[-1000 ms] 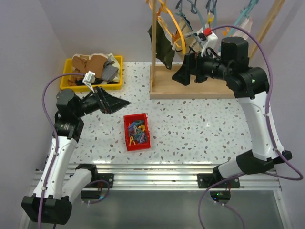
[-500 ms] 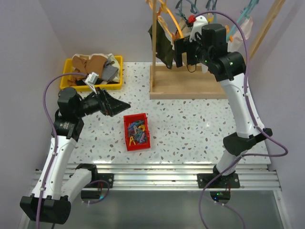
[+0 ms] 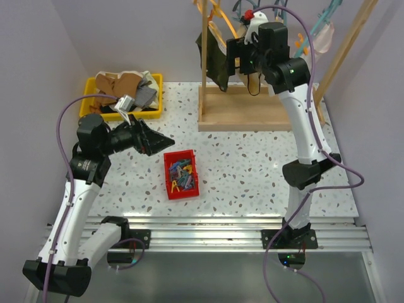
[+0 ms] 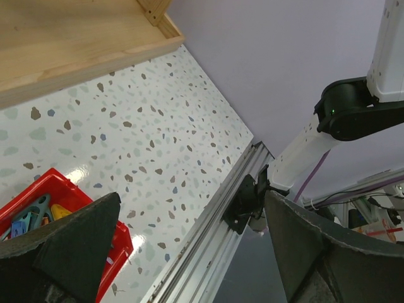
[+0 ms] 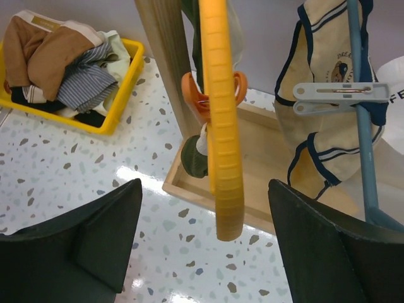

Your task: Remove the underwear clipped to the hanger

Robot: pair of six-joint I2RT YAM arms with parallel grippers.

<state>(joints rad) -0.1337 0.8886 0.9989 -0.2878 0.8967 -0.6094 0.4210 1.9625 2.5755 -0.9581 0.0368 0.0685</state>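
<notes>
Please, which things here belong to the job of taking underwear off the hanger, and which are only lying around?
For the job:
- right gripper, open around the yellow hanger
- orange clip, dark green underwear
- cream underwear, grey clip, blue hanger

Lying about for now:
- yellow bin of clothes
- red bin of clips
- wooden stand

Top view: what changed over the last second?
The right arm swung up and left, off the wooden base, bringing the right gripper to the orange hanger beside the dark underwear. Its jaws stand open on either side of the hanger, gripping nothing. The left gripper, open, barely shifted. The red bin, yellow bin and dark underwear stayed put.
</notes>
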